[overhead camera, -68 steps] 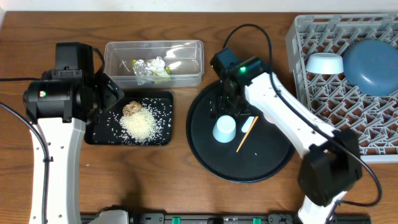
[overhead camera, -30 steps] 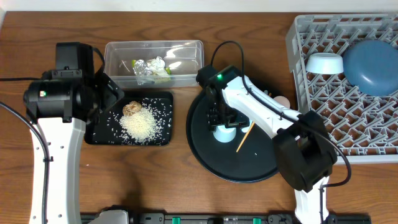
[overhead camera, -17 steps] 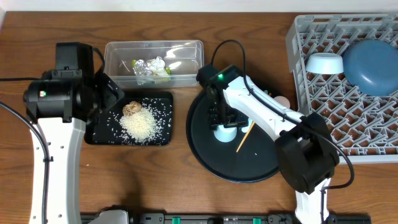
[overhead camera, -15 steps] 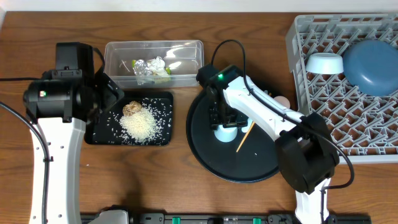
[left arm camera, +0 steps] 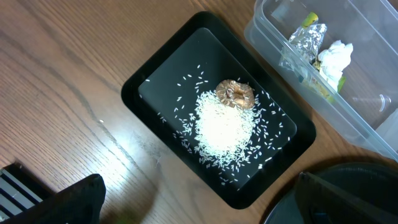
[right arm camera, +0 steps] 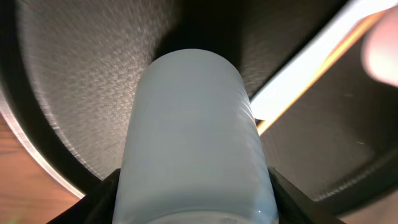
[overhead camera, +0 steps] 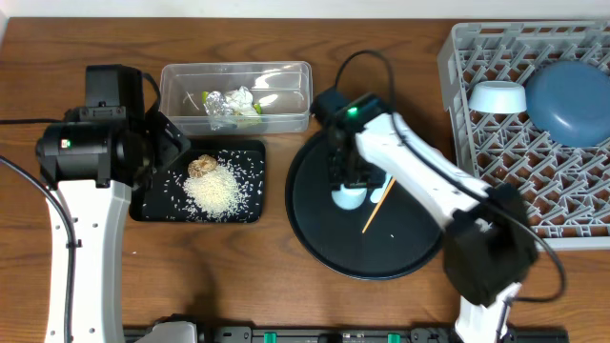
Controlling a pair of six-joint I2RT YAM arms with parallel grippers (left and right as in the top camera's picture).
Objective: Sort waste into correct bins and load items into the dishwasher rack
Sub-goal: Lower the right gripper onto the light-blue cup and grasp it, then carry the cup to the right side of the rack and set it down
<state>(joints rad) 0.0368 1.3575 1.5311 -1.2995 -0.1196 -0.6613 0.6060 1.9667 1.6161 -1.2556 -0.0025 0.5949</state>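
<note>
Black fingers (right arm camera: 102,202) of the right gripper (right arm camera: 193,193) sit flush against both flanks of the pale cup (right arm camera: 193,112). No gap shows, so I read it as clamped. The cup hangs slightly above the round black tray (overhead camera: 324,238), with the thin wooden stick (overhead camera: 376,206) just beside it.

To do this well, lift straight up before swinging, so the cup clears the tray lip and does not nudge the stick. The smooth wall could slip, so squeeze evenly. Then carry it right to the grey dishwasher rack (overhead camera: 496,143), where the blue plate (overhead camera: 570,103) and bowl (overhead camera: 498,96) already sit, and choose a free spot.

The left gripper (left arm camera: 199,180) hovers with its jaws wide apart and empty above the shallow black tray (left arm camera: 134,93) of rice (left arm camera: 224,127).
</note>
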